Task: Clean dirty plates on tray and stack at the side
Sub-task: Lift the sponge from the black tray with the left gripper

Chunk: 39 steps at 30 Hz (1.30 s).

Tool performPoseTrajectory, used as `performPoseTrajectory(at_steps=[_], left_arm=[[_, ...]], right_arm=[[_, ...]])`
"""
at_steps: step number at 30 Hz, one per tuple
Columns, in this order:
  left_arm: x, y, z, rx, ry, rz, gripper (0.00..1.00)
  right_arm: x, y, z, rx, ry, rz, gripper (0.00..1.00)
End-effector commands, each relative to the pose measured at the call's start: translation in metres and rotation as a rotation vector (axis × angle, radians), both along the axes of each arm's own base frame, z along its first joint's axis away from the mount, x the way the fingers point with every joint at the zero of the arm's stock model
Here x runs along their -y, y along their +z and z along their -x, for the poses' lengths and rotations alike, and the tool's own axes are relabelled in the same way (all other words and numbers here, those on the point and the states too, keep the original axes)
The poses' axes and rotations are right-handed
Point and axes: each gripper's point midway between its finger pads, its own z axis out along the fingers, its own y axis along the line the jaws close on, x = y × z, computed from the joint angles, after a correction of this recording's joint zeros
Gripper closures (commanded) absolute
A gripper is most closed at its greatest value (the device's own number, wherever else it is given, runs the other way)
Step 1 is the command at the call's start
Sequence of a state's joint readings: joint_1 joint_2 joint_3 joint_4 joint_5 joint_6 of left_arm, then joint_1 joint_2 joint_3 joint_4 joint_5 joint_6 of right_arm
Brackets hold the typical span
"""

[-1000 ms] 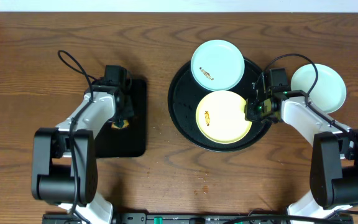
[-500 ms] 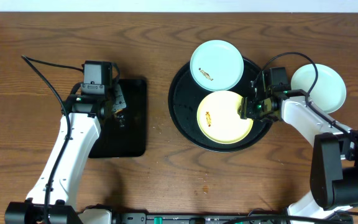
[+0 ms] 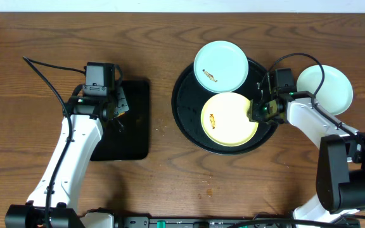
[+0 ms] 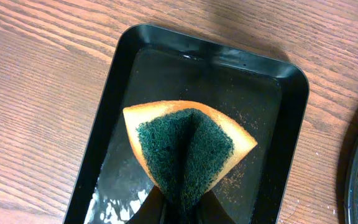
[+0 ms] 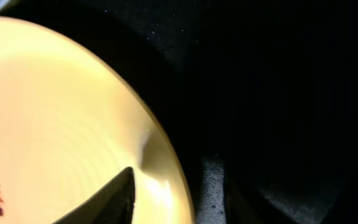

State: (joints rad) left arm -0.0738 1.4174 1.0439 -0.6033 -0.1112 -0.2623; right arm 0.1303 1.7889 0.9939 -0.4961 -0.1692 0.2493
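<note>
Overhead view: round black tray (image 3: 180,107) right of centre on the wooden worktop (image 3: 30,50); smaller rectangular tray (image 3: 135,136) to the left of it.
Yellow plate (image 3: 229,118): flat in the near half of the round black tray, with a small brown smear left of its middle.
Smeared mint plate (image 3: 221,66): at the far side of the same tray, lying partly over the rim, just beside the yellow plate.
Second mint plate (image 3: 325,88): off the tray, on the worktop at the right, partly crossed by a cable (image 3: 319,75) of the right arm.
Left pincer (image 4: 176,200): closed on a sponge (image 4: 188,149), orange with a dark green face, pinched into a fold above the rectangular tray. Fingertips cut off by the lower edge of the left wrist view. From overhead, sponge almost fully hidden.
Right pincer (image 3: 258,109): at the right edge of the yellow plate. In the right wrist view only one dark finger (image 5: 107,199) clear, over the inner slope of the plate. Other finger faint against the black tray. Pincer partly open, the plate not gripped.
Right wrist view: plate cut off at left and bottom, smear only partly seen.
</note>
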Motion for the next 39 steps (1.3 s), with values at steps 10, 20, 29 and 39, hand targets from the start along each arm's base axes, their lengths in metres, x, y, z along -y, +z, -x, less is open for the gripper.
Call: performPoseTrajectory(at_steps=[10,20,29,39], left_arm=[[-0.001,0.008,-0.006,0.020,-0.035,-0.022,0.93],[-0.001,0.007,-0.004,0.006,-0.050,-0.032,0.93],[-0.007,0.002,-0.006,0.017,-0.039,-0.064,0.93],[-0.005,0.010,-0.016,0.063,-0.049,-0.063,0.93]], right_arm=[[0.020,-0.019,0.014,-0.066,-0.045,0.051,0.99],[0.020,-0.019,0.014,-0.066,-0.045,0.051,0.99],[0.020,-0.019,0.013,-0.064,-0.045,0.050,0.83],[0.020,-0.019,0.013,-0.063,-0.045,0.050,0.82]])
